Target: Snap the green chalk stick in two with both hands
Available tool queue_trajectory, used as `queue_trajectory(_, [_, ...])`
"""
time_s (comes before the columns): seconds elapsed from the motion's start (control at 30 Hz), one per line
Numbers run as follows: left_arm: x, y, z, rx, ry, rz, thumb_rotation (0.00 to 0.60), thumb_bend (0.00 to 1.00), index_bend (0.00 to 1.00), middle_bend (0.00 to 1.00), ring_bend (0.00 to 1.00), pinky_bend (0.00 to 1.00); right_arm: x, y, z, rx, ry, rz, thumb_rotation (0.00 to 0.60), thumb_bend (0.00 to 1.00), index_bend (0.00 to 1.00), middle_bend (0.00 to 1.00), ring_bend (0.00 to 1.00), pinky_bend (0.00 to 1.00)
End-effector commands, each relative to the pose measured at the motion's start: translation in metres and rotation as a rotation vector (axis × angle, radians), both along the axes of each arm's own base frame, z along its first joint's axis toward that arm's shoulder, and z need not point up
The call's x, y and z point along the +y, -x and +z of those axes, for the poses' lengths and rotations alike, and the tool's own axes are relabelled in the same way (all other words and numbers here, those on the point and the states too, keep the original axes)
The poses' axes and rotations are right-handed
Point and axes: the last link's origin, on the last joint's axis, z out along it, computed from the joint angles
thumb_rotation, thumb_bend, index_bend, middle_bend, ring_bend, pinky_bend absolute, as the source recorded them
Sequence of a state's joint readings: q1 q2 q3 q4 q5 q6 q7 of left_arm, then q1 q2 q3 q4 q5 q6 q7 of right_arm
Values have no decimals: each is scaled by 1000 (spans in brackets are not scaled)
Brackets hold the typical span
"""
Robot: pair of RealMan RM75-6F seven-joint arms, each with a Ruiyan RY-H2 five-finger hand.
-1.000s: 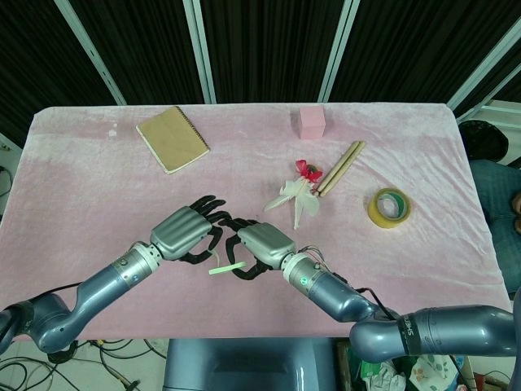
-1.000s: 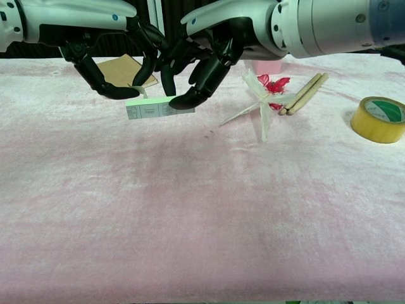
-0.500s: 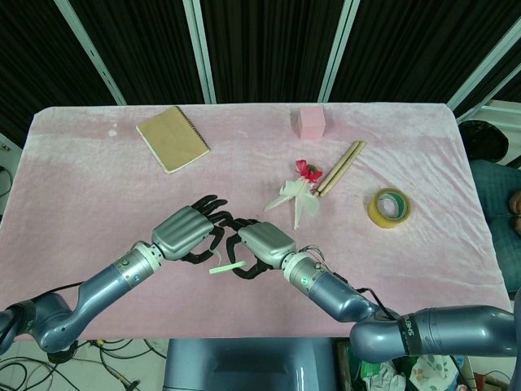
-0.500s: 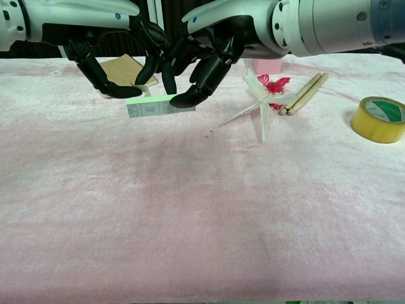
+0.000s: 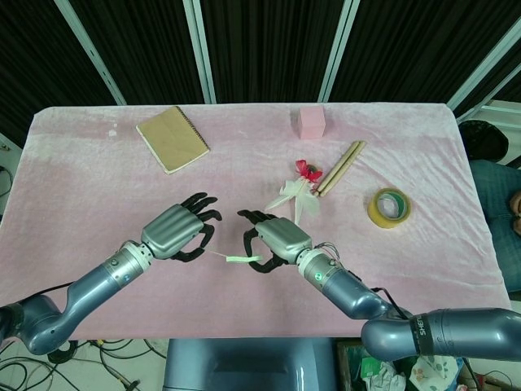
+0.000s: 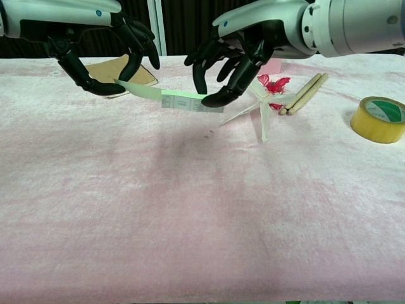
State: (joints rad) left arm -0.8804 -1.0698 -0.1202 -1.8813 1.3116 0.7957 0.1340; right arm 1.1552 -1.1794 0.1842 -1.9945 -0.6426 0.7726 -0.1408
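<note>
The green chalk stick [image 6: 190, 102] hangs above the pink cloth between my two hands. Its labelled right part [image 5: 242, 259] is pinched by my right hand [image 5: 278, 239], whose fingertips [image 6: 218, 99] close on that end in the chest view. A thinner pale green length [image 6: 140, 89] slopes up and left from it into the curled fingers of my left hand [image 5: 174, 230], seen also as left hand [image 6: 101, 57]. There is a kink where the two lengths meet. I cannot tell whether they are still joined.
A brown notebook [image 5: 172, 138] lies at the back left and a pink block [image 5: 312, 122] at the back centre. A white and red flower [image 5: 299, 192] and two wooden sticks [image 5: 341, 167] lie just beyond my right hand. A yellow tape roll [image 5: 389, 207] sits to the right.
My hands have drawn apart, the left going left and the right going right. The green stick, already bent before, now stretches longer between them with a kink.
</note>
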Motion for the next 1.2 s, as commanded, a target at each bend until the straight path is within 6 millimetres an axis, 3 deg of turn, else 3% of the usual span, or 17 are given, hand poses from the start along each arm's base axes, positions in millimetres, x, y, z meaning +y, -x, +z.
queue_trajectory(0.03, [-1, 7, 5, 5, -11, 11, 600, 644, 707, 236, 0, 0, 0, 8, 3, 13, 7, -11, 600, 672, 754, 0, 33, 113])
queue_trajectory(0.37, [1, 40, 21, 50, -64, 53, 600, 645, 708, 233, 0, 0, -5, 42, 19, 36, 46, -68, 600, 674, 754, 0, 33, 113])
queue_trajectory(0.57, [-6, 75, 45, 89, -125, 90, 600, 645, 708, 232, 0, 0, -12, 84, 34, 96, 108, -128, 600, 673, 754, 0, 32, 113])
queue_trajectory(0.7, [-15, 101, 53, 116, -143, 127, 600, 641, 705, 230, 0, 0, -13, 113, 33, 136, 142, -175, 600, 673, 754, 0, 32, 113])
queue_trajectory(0.87, [-24, 128, 41, 160, -146, 136, 600, 640, 683, 215, 0, 0, -8, 140, 16, 150, 173, -201, 600, 672, 754, 0, 33, 113])
queue_trajectory(1.03, [-27, 155, 10, 146, -93, 219, 600, 640, 674, 207, 0, 0, -1, 165, -15, 164, 182, -233, 600, 673, 754, 0, 33, 113])
queue_trajectory(1.2, [-27, 171, -14, 117, -88, 250, 600, 637, 665, 199, 0, 0, 2, 177, -33, 151, 180, -264, 600, 673, 754, 0, 30, 113])
